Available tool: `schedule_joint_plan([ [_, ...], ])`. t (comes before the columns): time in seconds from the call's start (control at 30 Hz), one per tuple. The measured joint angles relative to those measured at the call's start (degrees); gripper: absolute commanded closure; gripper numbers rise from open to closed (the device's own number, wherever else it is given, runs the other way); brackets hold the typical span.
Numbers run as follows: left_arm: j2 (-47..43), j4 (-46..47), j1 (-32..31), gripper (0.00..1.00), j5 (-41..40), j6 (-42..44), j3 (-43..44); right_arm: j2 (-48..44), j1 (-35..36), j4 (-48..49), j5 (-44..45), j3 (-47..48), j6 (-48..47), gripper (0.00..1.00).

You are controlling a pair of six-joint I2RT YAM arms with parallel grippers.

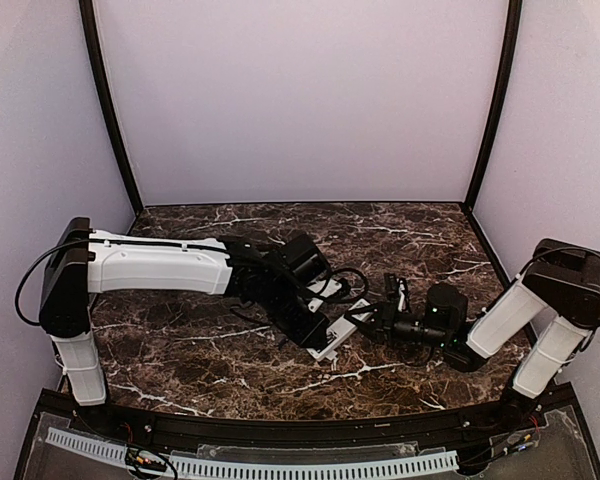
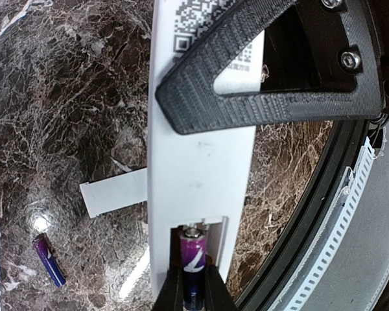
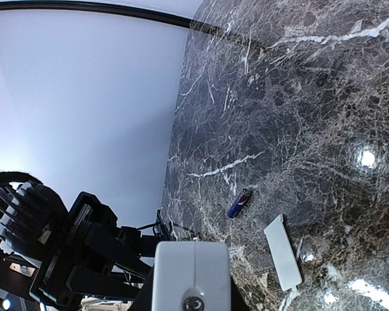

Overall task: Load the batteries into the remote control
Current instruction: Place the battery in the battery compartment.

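The white remote control (image 2: 201,168) lies back side up, its battery recess open at the near end. My left gripper (image 2: 194,277) is shut on one blue-purple battery (image 2: 193,254), whose tip sits inside the recess. The second battery (image 2: 48,260) lies loose on the marble to the left; it also shows in the right wrist view (image 3: 239,203). My right gripper (image 3: 191,299) is shut on the remote's end (image 3: 193,265); one of its black fingers (image 2: 246,97) crosses the remote. In the top view both grippers, left (image 1: 315,328) and right (image 1: 366,322), meet at the remote (image 1: 342,336).
The small white cover plate (image 2: 113,194) lies flat beside the remote, also in the right wrist view (image 3: 283,253). The left arm's black wrist (image 3: 58,253) fills the lower left there. A black rim and white ribbed strip (image 2: 340,214) mark the table's near edge.
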Motion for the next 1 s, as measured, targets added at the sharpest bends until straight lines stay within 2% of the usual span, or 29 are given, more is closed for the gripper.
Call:
schedule_joint_plan([
  [1.0, 0.17, -7.80, 0.07, 0.99, 5.49, -1.97, 5.57, -2.54, 0.00, 1.97, -3.13, 0.02, -4.76, 1.00],
])
